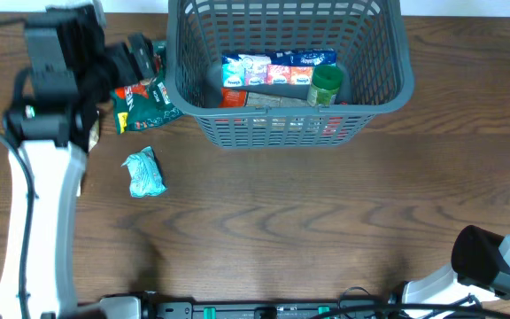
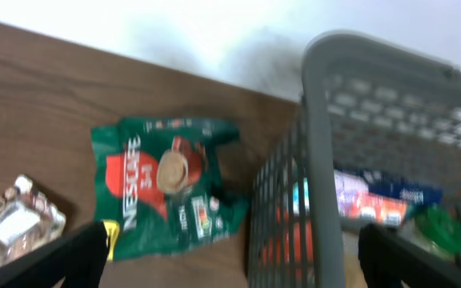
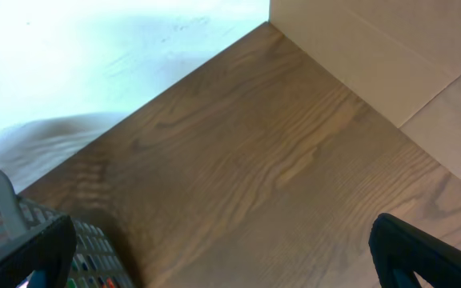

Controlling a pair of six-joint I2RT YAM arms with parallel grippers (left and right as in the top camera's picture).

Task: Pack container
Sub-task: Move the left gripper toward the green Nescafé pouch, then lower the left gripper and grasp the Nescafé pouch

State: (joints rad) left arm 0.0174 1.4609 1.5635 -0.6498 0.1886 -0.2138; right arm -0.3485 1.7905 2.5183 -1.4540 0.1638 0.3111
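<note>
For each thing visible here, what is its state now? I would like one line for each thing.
container: upright on the table, partly filled.
green coffee packet: lying flat on the table, outside the container.
light blue packet: lying on the table, apart from the others.
green-capped jar: inside the container, capped.
left gripper: open, empty, over the green coffee packet.
right gripper: open, empty.

A brown wood-grain table (image 1: 282,204) meets a white wall (image 2: 174,32), a pale beige panel (image 3: 390,48) alongside.
</note>
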